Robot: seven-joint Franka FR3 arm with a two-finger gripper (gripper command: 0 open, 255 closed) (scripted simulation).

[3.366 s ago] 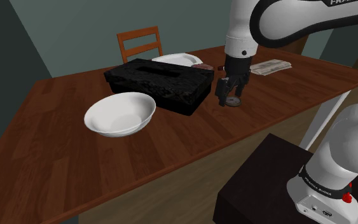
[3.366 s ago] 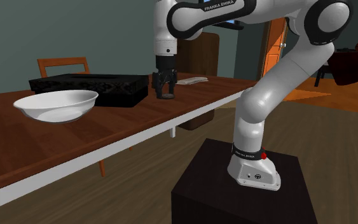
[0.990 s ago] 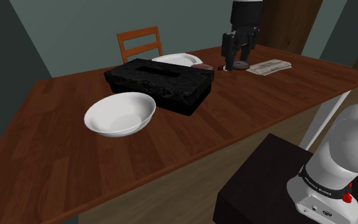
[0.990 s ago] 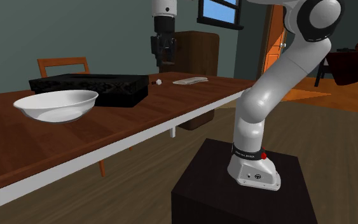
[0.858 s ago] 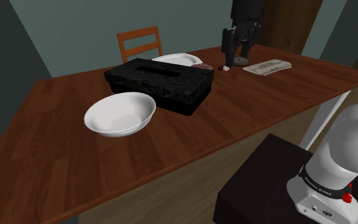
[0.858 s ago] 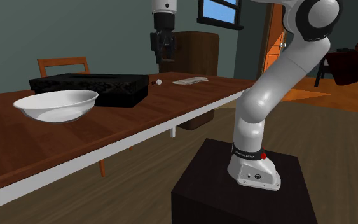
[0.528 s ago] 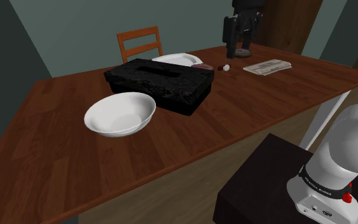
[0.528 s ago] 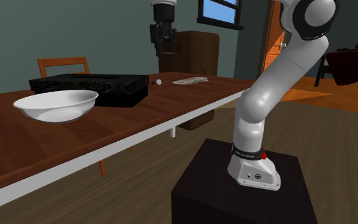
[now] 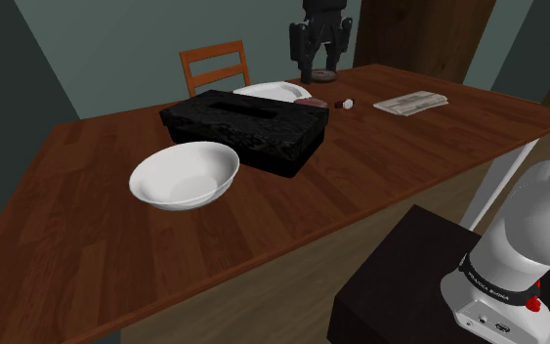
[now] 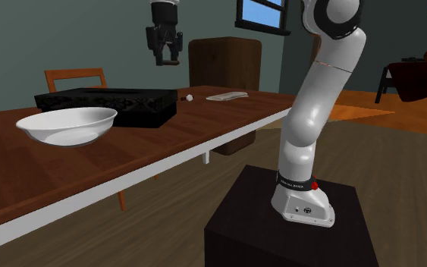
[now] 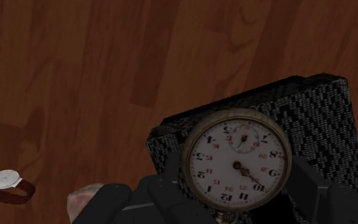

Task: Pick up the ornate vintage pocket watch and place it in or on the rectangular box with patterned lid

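Reddish-brown wooden table [image 9: 380,166] runs through a dim room with grey-green walls, and high above its far side hangs the black gripper [image 9: 319,66], its upper part cut off by the top edge of the shoulder view. Its two fingers [image 11: 314,191] pinch the pocket watch [image 11: 236,167] by the rim, one on each side; the white dial with black numerals faces the wrist camera, and the lowest part of the case is cut off at the picture's edge. In the two outer views the watch is a small disc under the fingertips, too small to read. Directly beneath it lies one end of the black box [image 9: 245,125] with its woven-patterned lid, partly covered by watch and fingers in the wrist view. A white bowl [image 9: 185,176] sits just beside the box. A white plate [image 9: 273,91] is half hidden behind the box, and a chair [image 9: 214,64] shows its back above the table's edge. A wristwatch [image 11: 4,184] with a brown strap lies on the wood near folded papers [image 9: 411,102]; a pale pinkish lump [image 11: 82,200] beside the gripper is too hidden to identify
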